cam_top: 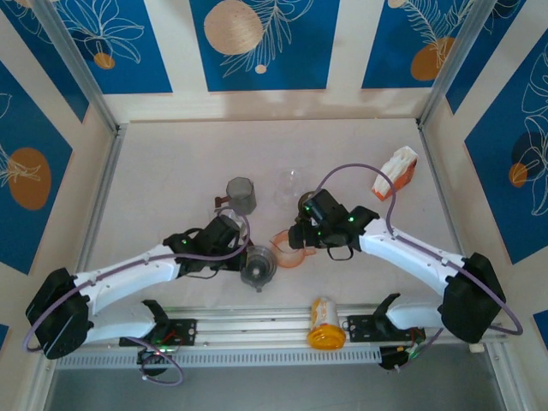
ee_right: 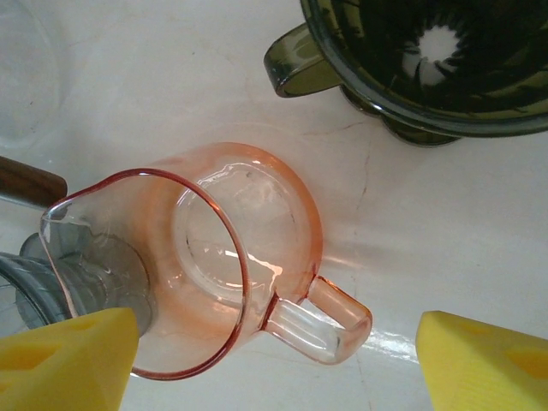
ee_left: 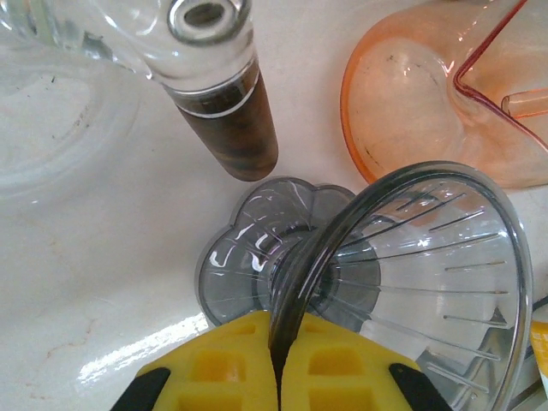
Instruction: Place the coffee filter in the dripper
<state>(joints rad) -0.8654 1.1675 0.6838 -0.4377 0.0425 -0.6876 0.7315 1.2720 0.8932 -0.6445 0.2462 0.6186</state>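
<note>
My left jaws [ee_left: 278,364] are pinched shut on the near rim of the clear dripper [ee_left: 445,257], the yellow pads meeting on the glass edge. That dripper's scalloped foot sits at the surface [cam_top: 171,171]. Its cone looks tipped, so the long axis leans and the wide mouth opens upward and toward the right of my left wrist view. From above I see it [cam_top: 258,268] just beyond the left gripper [cam_top: 247,259], near the middle of the surface's near half.

My right jaws [ee_right: 274,351] stand wide apart, a pad on either side, with nothing between them touching. The pink pitcher [ee_right: 248,214] lies under that gap, its handle pointing back toward the wrist. The right gripper [cam_top: 298,235] hovers just over the pitcher [cam_top: 287,253].

Both arms reach low and inward from the outer corners, and their wrists nearly meet at the centre.

I count two drippers: the clear one and a dark dripper [ee_right: 411,111] standing mouth up farther back [cam_top: 241,195]. I also count one pink pitcher, one wooden-handled glass piece [ee_left: 231,124], one grey jug with a brown handle, one clear glass [cam_top: 291,184], one orange-and-white box [cam_top: 396,171] and one yellow bottle [cam_top: 325,325] on the near rail. I cannot tell where the coffee filter is.
</note>
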